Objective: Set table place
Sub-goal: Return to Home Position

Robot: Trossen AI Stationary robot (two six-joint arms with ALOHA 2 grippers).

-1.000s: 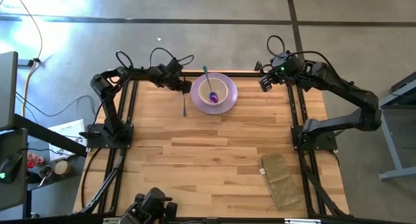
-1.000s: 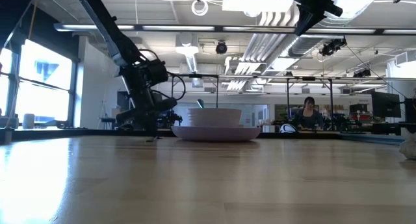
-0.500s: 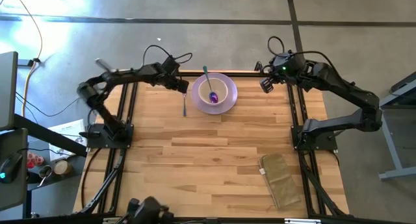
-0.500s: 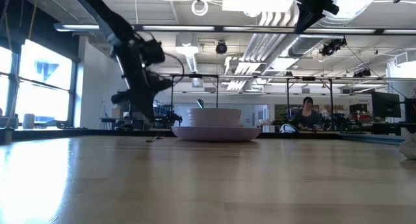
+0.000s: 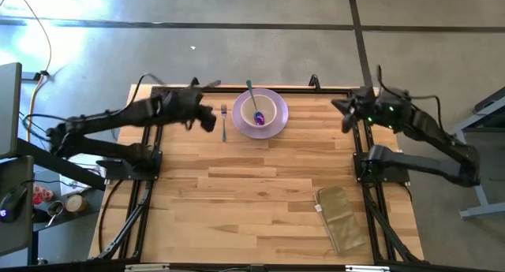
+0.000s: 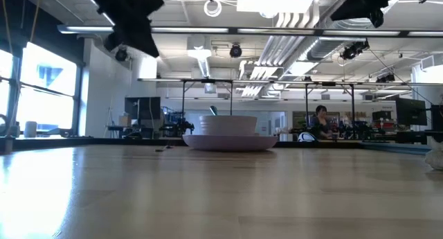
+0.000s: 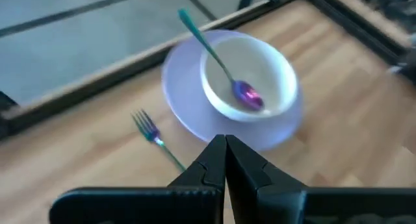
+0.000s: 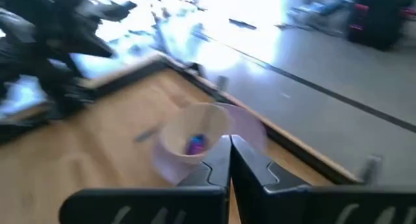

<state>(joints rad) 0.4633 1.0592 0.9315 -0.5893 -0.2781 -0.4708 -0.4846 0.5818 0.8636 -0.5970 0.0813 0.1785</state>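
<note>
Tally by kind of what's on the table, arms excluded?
Dishes: 2, a round lavender plate and a smaller cream bowl on it.
Cutlery: 2, a purple-headed teal-handled spoon in the bowl and a small teal-handled fork beside the plate.
Cloth: 1, a tan folded cloth.
Total: 5.

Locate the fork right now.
High view: the fork lies flat on the table near its top edge, left of centre. It sits just left of the lavender plate and does not touch it.
</note>
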